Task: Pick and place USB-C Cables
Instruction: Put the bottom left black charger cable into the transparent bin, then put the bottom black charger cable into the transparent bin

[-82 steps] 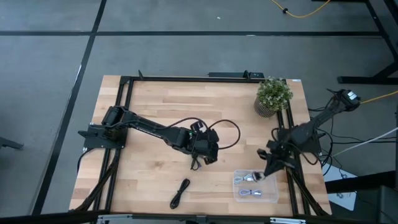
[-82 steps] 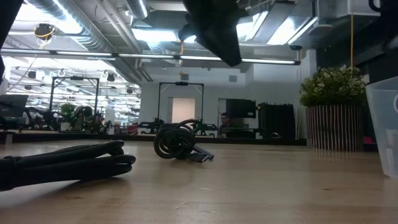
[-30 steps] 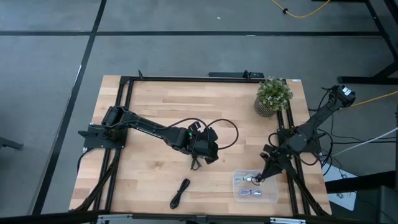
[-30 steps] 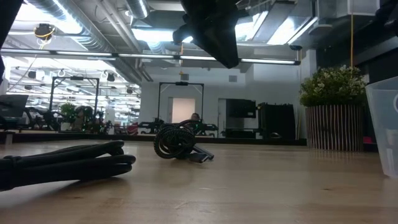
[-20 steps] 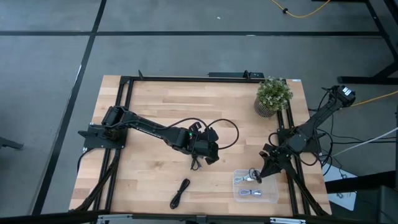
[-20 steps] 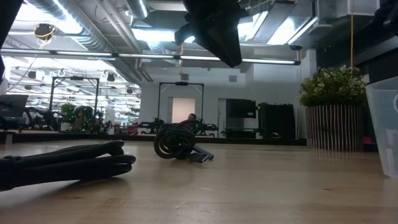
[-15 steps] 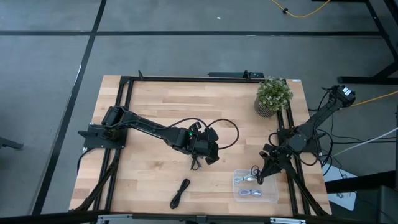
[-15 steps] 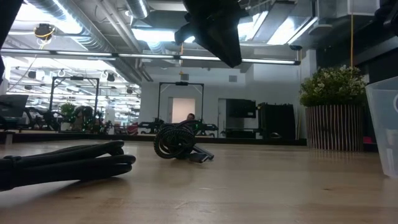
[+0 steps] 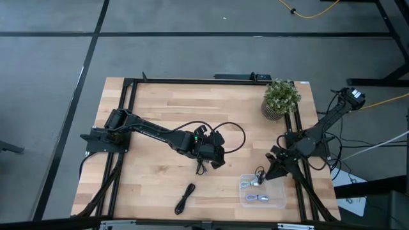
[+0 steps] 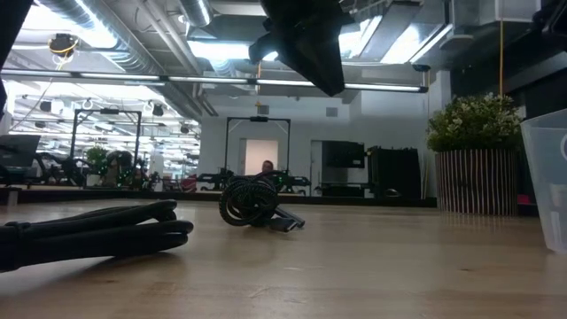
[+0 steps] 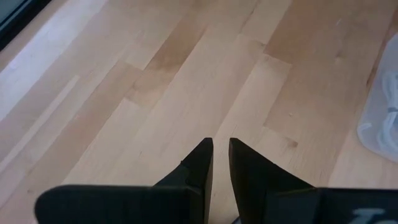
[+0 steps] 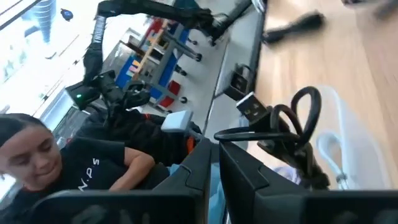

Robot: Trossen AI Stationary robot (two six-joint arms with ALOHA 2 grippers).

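Lower right of the high view: right claw [image 9: 263, 176] clamped on a black USB-C cable [image 12: 292, 134], above the clear bin [image 9: 278, 197].
Risk: dangling loop may catch the bin's rim and spill outside.
Frame centre: left claw [image 9: 215, 160], fingers together, over a coiled cable [image 10: 251, 202].
Lower left: another cable [image 9: 185, 197] on the tabletop [image 9: 160, 108].
Nearby: potted plant [image 9: 280, 98], not in the way.

The left arm reaches from its base at the table's [image 9: 147, 96] left edge across to the middle, where the left gripper [image 9: 211, 157] hangs well above the boards with its fingers [image 11: 200, 160] nearly together, only a thin gap between them. The right arm folds down from the table's right edge, and the right gripper [image 9: 263, 175] is clamped on a black USB-C cable [image 12: 292, 134] near the front right corner.
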